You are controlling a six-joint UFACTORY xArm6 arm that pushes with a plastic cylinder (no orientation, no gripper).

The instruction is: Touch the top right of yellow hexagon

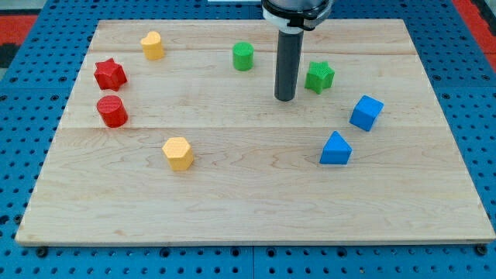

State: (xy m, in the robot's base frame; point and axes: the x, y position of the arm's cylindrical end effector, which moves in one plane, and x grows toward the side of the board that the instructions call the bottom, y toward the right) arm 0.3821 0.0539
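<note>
The yellow hexagon (pixel 178 153) lies on the wooden board (pixel 256 201), left of centre and toward the view's bottom. My tip (pixel 284 98) stands on the board in the upper middle, well to the right of and above the hexagon, apart from it. The tip is between the green cylinder (pixel 243 56) on its left and the green star (pixel 319 76) on its right, touching neither.
A second yellow block (pixel 153 46) sits at the upper left. A red star (pixel 110 74) and a red cylinder (pixel 112 111) sit at the left. A blue cube (pixel 366 112) and a blue triangular block (pixel 335 149) sit at the right.
</note>
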